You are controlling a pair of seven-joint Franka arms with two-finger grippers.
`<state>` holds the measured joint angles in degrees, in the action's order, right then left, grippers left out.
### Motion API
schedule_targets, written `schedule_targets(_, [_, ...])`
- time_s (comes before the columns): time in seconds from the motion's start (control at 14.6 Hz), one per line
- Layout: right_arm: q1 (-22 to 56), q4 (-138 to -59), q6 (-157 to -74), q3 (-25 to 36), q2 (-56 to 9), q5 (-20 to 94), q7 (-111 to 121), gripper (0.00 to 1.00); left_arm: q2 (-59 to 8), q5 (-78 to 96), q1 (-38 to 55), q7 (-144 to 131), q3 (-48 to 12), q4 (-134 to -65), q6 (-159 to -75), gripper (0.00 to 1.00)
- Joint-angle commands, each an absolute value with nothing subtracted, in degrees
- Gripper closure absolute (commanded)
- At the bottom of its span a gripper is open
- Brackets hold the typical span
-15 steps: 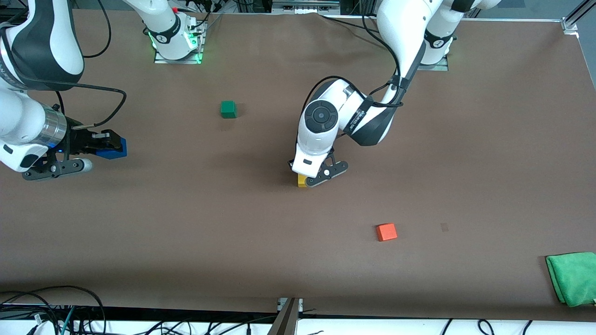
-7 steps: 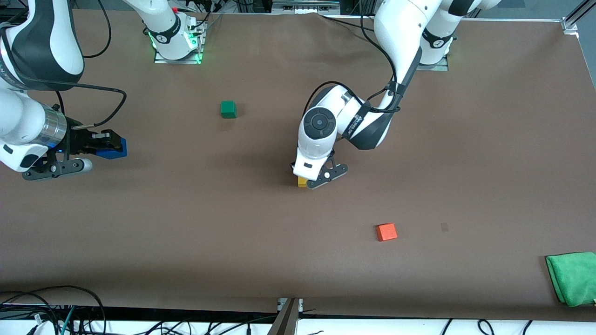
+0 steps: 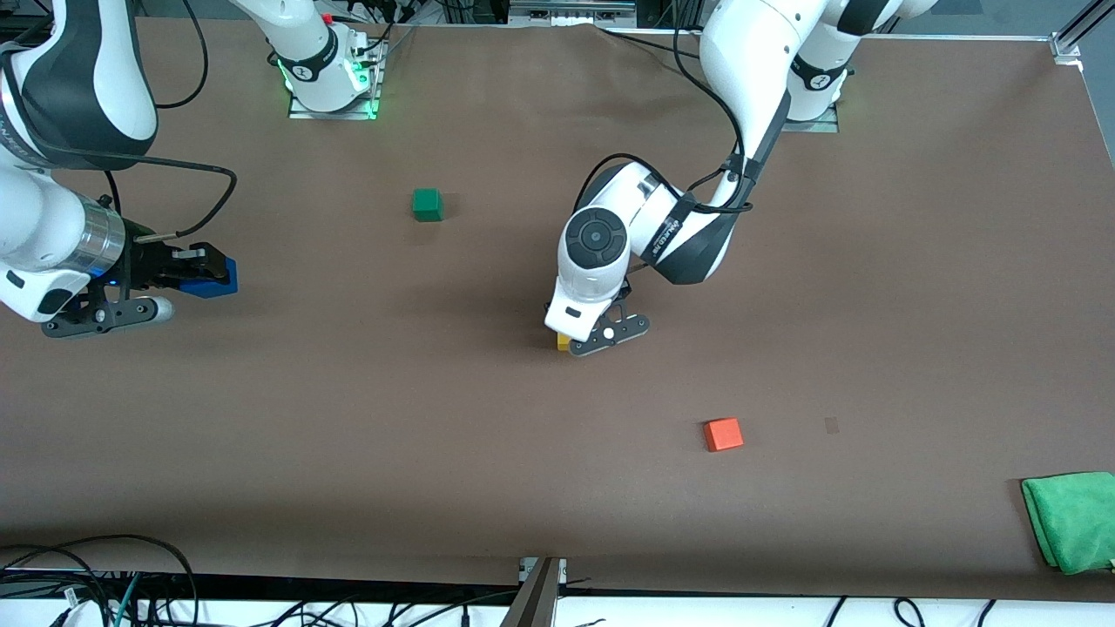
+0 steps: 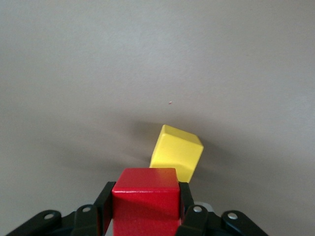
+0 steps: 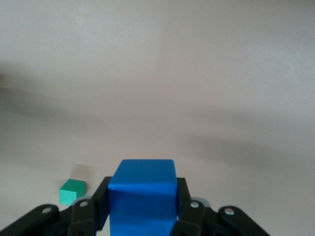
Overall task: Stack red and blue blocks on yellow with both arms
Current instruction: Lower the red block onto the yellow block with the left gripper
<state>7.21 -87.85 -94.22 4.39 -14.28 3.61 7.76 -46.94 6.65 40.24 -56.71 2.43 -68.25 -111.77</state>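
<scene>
A brown matte table (image 3: 915, 287) carries the scene. The left gripper (image 4: 145, 216) hangs low over the table's middle, its fingers pinching a small deep red matte cube (image 4: 146, 197) just above a small bright yellow matte cube (image 4: 176, 152), which sits on the table; whether the two touch is unclear. The right gripper (image 5: 142, 216) hovers over the right arm's end of the table, holding a small royal blue matte cube (image 5: 142, 196). A dark green cube (image 3: 427, 204) lies near the edge by the bases, an orange-red cube (image 3: 723, 434) nearer the front camera's edge, and a folded green cloth (image 3: 1071, 520) at the corner toward the left arm's end.
</scene>
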Motion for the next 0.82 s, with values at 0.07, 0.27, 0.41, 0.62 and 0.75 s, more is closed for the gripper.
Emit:
schedule_targets(0.07, [7.2,-86.7,-93.5,4.6,-14.6,4.5,7.4,0.66,-51.9,5.4,40.7,-55.3,3.1,-58.8,-109.2,1.00])
schedule_targets(0.27, [7.2,-86.7,-93.5,4.6,-14.7,4.5,7.4,0.66,-52.4,5.4,40.5,-55.1,3.7,-58.7,-109.7,1.00])
schedule_targets(0.41, [7.2,-86.7,-93.4,4.6,-14.6,4.5,7.4,0.66,-53.0,5.4,40.5,-54.5,4.3,-58.8,-109.8,1.00])
schedule_targets(0.62, [7.2,-86.7,-93.4,4.6,-14.6,4.6,7.4,0.66,-54.5,5.1,40.7,-54.5,4.7,-58.8,-109.9,1.00])
schedule_targets(0.75, [7.2,-86.7,-93.4,4.6,-14.6,4.6,7.4,0.66,-54.4,5.1,40.8,-54.7,4.7,-58.7,-109.8,1.00])
